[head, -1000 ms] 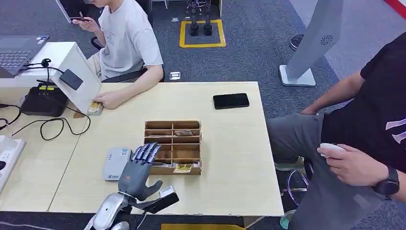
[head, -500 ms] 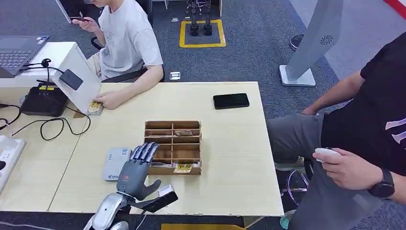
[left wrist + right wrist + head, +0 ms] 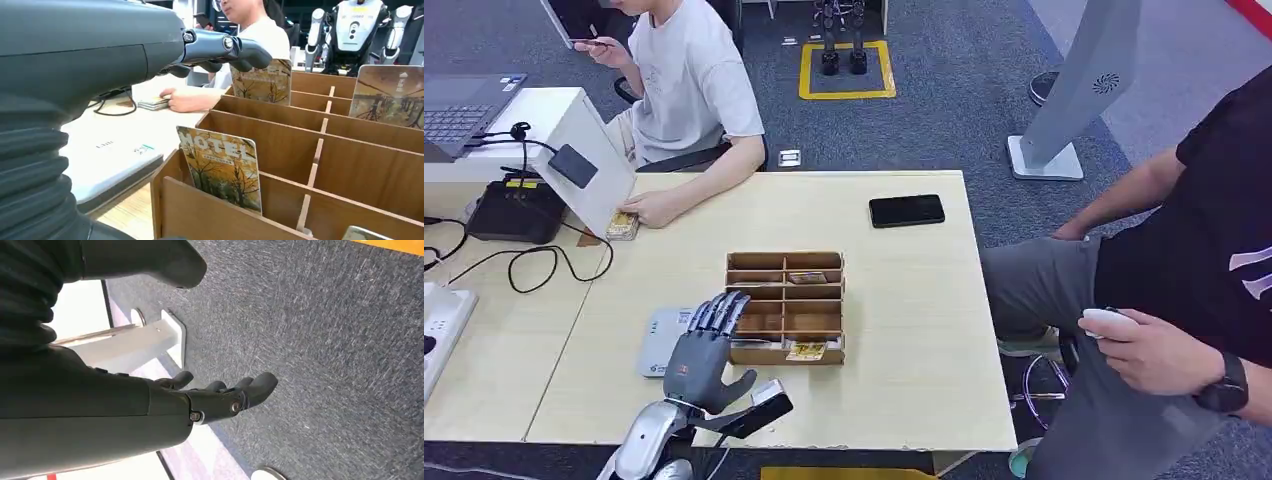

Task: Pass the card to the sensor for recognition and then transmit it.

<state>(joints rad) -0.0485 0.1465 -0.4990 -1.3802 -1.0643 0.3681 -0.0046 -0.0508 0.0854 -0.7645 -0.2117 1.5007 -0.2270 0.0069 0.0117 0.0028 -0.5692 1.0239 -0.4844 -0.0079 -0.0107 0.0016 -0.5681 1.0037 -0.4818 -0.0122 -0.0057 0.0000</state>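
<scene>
Nothing is done yet: my left hand (image 3: 707,350) hovers, fingers spread and empty, at the wooden tray's (image 3: 829,262) eight o'clock corner; hotel card (image 3: 222,167) unpicked, sensor (image 3: 658,345) unused.

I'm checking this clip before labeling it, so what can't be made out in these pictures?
- Head view: left hand covers the wooden organizer's near-left corner.
- Left wrist view: hotel card bottom hidden behind a divider; sensor's label too blurred to read.
- Right wrist view: right hand over carpet.
</scene>
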